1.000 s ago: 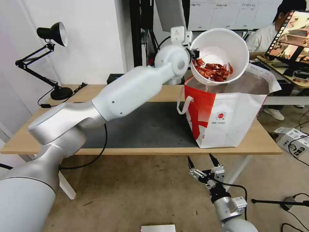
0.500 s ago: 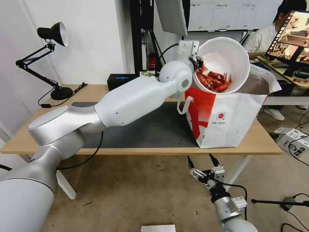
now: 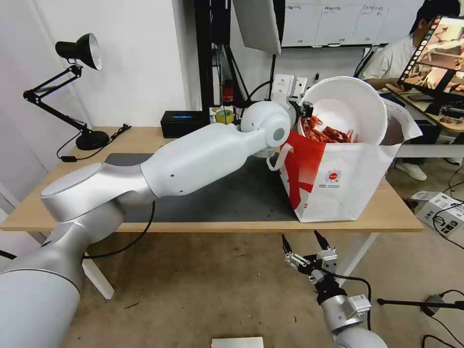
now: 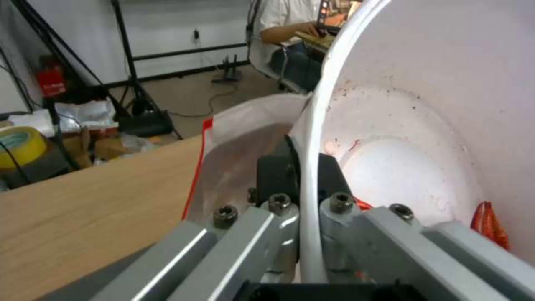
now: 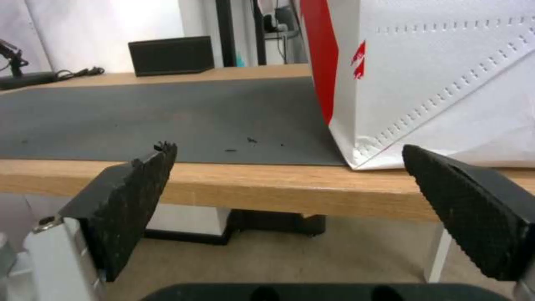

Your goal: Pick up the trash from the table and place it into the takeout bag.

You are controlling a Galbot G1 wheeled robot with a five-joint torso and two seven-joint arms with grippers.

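A white round bowl [image 3: 349, 108] with red crayfish shells [image 3: 328, 134] hangs tilted toward me, its lower part sunk in the mouth of the red-and-white takeout bag [image 3: 338, 179]. My left gripper [image 3: 304, 110] is shut on the bowl's rim; the left wrist view shows the rim [image 4: 310, 175] pinched between the jaws and the bag's opening [image 4: 245, 138] just behind. The bag stands at the right end of the wooden table [image 3: 58, 198], on the dark mat [image 3: 227, 193]. My right gripper [image 3: 305, 244] waits open below the table's front edge, nothing between its fingers [image 5: 128, 200].
A black tissue box [image 3: 181, 123] stands at the back of the table, and a black desk lamp [image 3: 79, 50] at the far left. A tape roll [image 3: 224, 116] and stands sit behind the table. Cables and a box [image 3: 442, 212] lie on the floor at right.
My left arm has lowered and shifted right, bringing the bowl down from above the bag into its mouth. The right arm has stayed still.
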